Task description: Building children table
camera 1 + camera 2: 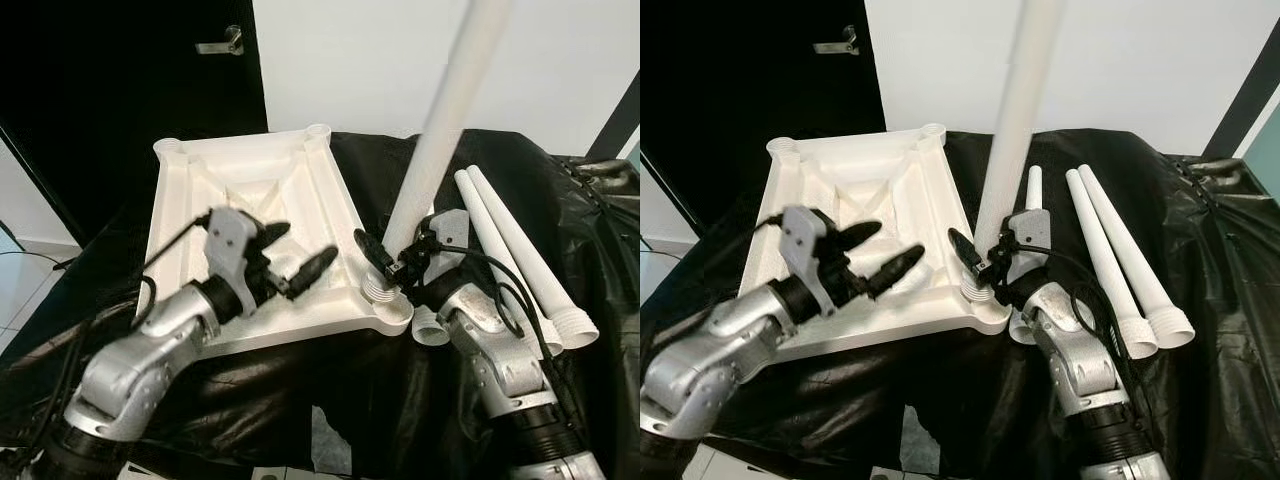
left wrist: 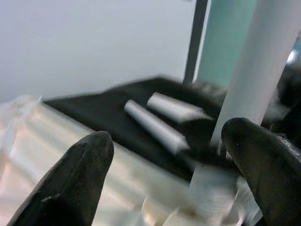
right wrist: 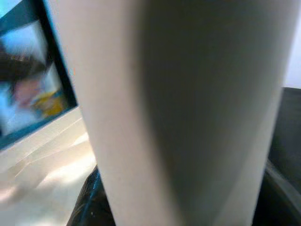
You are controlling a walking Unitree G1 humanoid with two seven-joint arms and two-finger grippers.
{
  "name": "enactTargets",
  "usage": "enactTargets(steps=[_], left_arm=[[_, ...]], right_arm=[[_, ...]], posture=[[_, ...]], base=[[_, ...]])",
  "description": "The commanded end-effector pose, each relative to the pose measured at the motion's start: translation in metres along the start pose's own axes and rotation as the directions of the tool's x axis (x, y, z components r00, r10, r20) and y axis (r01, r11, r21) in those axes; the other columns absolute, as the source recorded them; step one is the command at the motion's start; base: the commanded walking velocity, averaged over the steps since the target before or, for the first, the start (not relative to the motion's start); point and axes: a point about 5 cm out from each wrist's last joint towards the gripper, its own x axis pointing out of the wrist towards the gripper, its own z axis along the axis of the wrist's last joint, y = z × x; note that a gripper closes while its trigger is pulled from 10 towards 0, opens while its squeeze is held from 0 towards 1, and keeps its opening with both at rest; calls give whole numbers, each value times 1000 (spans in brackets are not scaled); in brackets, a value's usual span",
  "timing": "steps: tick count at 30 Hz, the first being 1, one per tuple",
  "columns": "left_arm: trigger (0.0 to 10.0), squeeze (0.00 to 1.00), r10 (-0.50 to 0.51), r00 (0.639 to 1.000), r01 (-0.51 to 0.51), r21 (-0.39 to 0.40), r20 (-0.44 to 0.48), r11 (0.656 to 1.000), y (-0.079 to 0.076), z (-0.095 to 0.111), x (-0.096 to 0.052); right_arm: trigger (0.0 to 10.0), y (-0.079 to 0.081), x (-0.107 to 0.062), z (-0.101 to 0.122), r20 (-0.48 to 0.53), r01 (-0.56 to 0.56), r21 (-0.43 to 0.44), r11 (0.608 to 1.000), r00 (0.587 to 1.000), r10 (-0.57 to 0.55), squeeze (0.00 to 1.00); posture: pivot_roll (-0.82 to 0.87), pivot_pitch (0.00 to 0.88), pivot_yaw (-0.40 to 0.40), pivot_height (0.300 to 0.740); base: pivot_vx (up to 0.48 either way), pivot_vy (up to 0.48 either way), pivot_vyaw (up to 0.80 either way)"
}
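Our right gripper (image 1: pixel 385 262) is clamped on the long white plastic table leg (image 1: pixel 445 130), standing tilted in the near right corner socket of the upturned white plastic tabletop (image 1: pixel 250 190). If that tilt persists, we think the thread may cross or slip. Our left gripper (image 1: pixel 295 262) hovers spread over the tabletop.

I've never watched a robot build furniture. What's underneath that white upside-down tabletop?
The tabletop lies on a crumpled black sheet, which also carries the spare white legs. Whatever supports the sheet is covered. The right gripper holds one leg upright at a corner socket.
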Motion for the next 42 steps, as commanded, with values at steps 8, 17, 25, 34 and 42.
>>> enactTargets(steps=[8,17,25,34,42], left_arm=[[10000,0,-414,909,416,-15,52,909,-27,20,-1],[10000,0,-545,839,545,-10,-2,839,-39,20,1],[10000,0,-634,773,634,-3,-29,773,-47,23,6],[10000,0,-690,723,690,14,12,723,-55,36,13],[10000,0,-719,693,721,-22,60,693,-56,44,15]], right_arm=[[10000,0,3,-2,-75,-169,-23,985,983,167,0],[10000,2,5,-2,-119,-297,-36,954,949,291,0],[10000,11,4,0,-165,-459,-24,888,878,449,0],[10000,21,2,3,-178,-591,15,807,792,584,0],[10000,26,1,9,-173,-653,23,757,743,646,0]], posture=[[122,0,-20,740],[119,0,-23,740],[117,0,-23,740],[116,0,-25,740],[113,0,-23,740]], base=[[0,0,0],[0,0,0],[0,0,0],[0,0,0],[0,0,0]])
